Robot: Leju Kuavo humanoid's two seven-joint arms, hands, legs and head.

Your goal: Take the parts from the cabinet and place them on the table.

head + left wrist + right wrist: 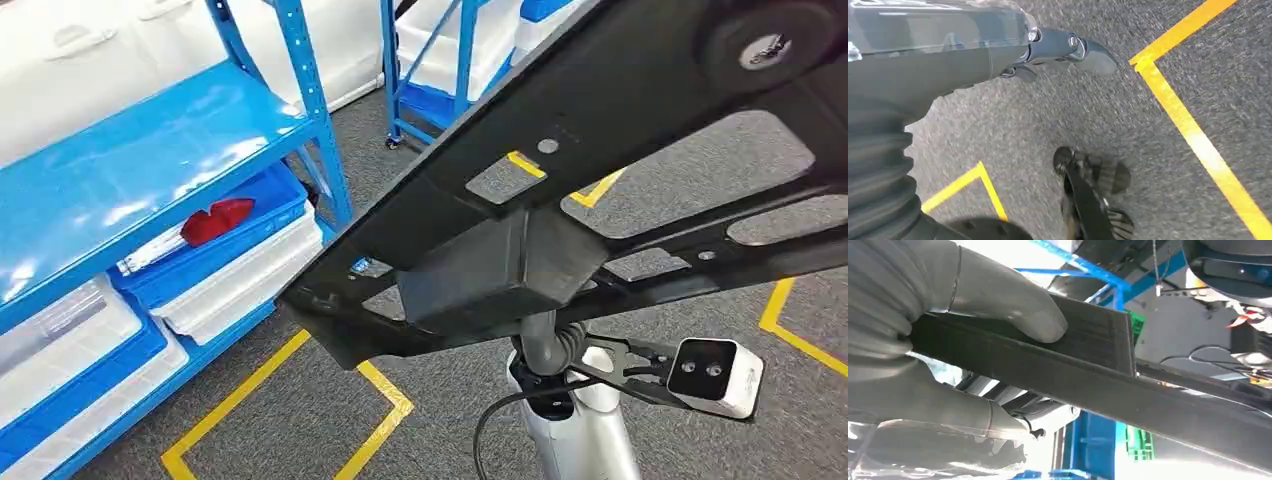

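I see a grey carpet floor (440,440) with yellow tape lines (260,385) and a blue shelf rack (130,170) with bins on my left. My right hand (913,355) grips the big black part (560,170), thumb on one side and fingers on the other. The part is held up high and runs long from low-left to high-right. My left hand (998,50) hangs over the floor; I cannot tell how its fingers lie. I can read no writing.

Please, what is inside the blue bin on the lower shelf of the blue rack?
In the blue bin lies a red object beside something pale. The shelf board above covers the bin's back part, so the rest is hidden.
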